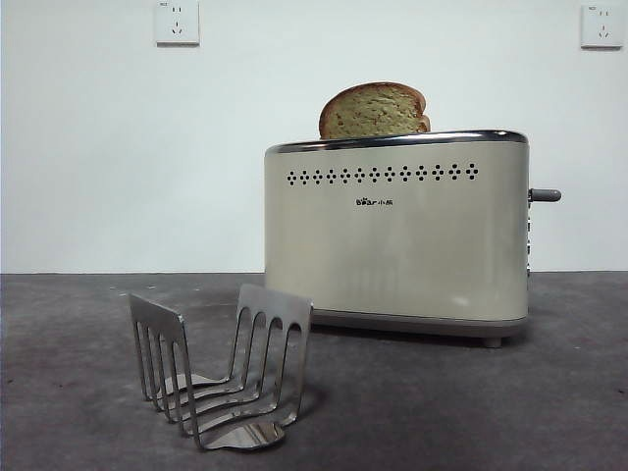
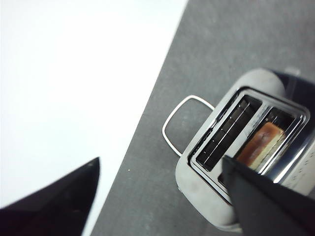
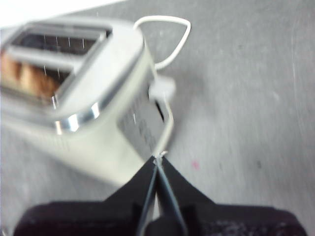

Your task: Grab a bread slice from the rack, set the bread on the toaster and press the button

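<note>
Nearest, the small shiny steel rack point(image 1: 221, 368) is standing without bread, while the thick brown-crusted slice of bread point(image 1: 374, 110) is sitting in the cream boxy toaster point(image 1: 396, 232). Only pressing the dark grey lever button point(image 1: 545, 195) seems left; the right gripper point(image 3: 158, 160), jaws together, is hovering off to the side of it, and the left gripper point(image 2: 162, 172), jaws apart, is hanging over the toaster.

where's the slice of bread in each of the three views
Front view: the thick brown-crusted slice of bread sticks up from the top of the large cream boxy toaster, upper middle.
Left wrist view: only its top edge shows in one toaster slot, beside the left gripper's dark jaw.
Right wrist view: a blurred tan strip in the slot at the left edge.
Shared landmark: the toaster's chrome top rim.
</note>
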Robot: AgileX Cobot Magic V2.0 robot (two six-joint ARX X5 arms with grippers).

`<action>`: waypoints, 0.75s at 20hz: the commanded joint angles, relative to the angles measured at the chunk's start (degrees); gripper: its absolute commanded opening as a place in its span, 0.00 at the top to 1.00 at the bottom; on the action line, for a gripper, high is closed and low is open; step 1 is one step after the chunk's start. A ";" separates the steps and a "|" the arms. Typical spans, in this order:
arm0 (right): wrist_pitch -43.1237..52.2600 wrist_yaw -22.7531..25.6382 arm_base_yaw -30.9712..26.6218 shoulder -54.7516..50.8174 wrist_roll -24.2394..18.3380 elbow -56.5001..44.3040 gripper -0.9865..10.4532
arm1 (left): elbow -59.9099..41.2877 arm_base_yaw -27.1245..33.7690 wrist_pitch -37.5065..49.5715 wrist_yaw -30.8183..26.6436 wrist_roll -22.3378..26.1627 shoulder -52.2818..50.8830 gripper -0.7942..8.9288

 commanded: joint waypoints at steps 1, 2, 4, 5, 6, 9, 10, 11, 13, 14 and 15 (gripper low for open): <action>0.85 -1.33 -0.11 5.90 2.36 5.29 0.92 | -0.04 -0.15 -3.96 0.02 -6.64 -3.06 0.83; 0.94 -4.04 -0.50 8.37 2.71 7.28 0.92 | -0.04 -0.15 -6.60 0.02 -8.74 -4.46 0.90; 2.97 -13.20 -2.49 13.57 4.02 10.34 0.92 | -0.04 -0.17 -13.09 0.00 -14.78 -6.82 0.92; 5.05 -18.01 -3.91 16.02 5.01 11.17 0.92 | -0.04 -0.15 -16.68 0.02 -18.45 -7.72 0.92; 7.26 -21.46 -5.27 17.73 6.73 11.23 0.92 | -0.04 -0.15 -19.76 0.02 -21.94 -8.20 0.92; 12.81 -32.00 -11.34 22.75 9.03 11.19 0.92 | -0.11 0.68 -20.92 0.35 -34.25 -9.05 0.92; 14.27 -34.64 -12.94 24.11 9.86 11.17 0.92 | -0.11 0.70 -20.92 0.92 -34.64 -9.44 0.92; 16.11 -37.48 -14.49 25.64 10.97 11.17 0.92 | -0.11 0.70 -20.92 2.01 -34.75 -9.44 0.92; 19.58 -43.63 -16.72 28.92 12.22 11.17 0.92 | -0.11 0.70 -20.92 4.55 -36.11 -9.44 0.92; 20.41 -44.96 -17.18 30.01 12.98 11.19 0.92 | -0.11 0.70 -20.92 5.22 -36.17 -9.44 0.92; 21.16 -46.23 -17.49 31.34 13.75 11.19 0.92 | -0.13 0.68 -20.92 6.10 -36.35 -9.44 0.92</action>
